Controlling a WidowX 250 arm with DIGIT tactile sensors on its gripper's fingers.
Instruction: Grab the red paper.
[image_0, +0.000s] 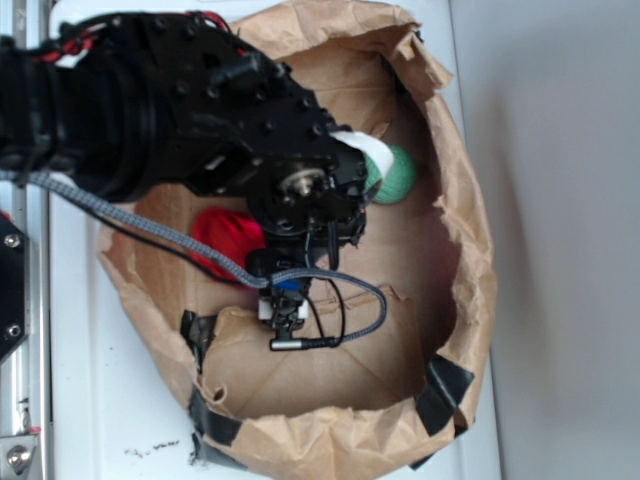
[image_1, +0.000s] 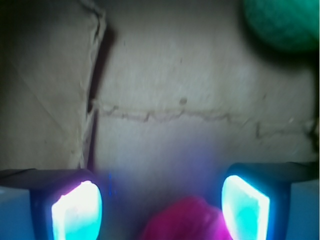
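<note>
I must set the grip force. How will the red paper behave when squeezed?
The red paper looks crumpled, so it will probably crush and feel light. It seems unlikely to roll, unlike the green ball. In the wrist view it sits between the open tool fingers, so it may deform rather than slip.

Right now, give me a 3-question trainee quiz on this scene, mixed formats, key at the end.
1. True or false: the red paper lies between the open fingers of the end effector in the wrist view.
2. Multiple choice: what holds the red paper and the green ball? A) a metal tray B) a brown paper bag C) a plastic bin
3. Fill in: in the wrist view, the green ball sits in the upper ____ corner.

Key: 1 true; 2 B; 3 right. Whether the fingers touch the paper yet cannot be told.
</note>
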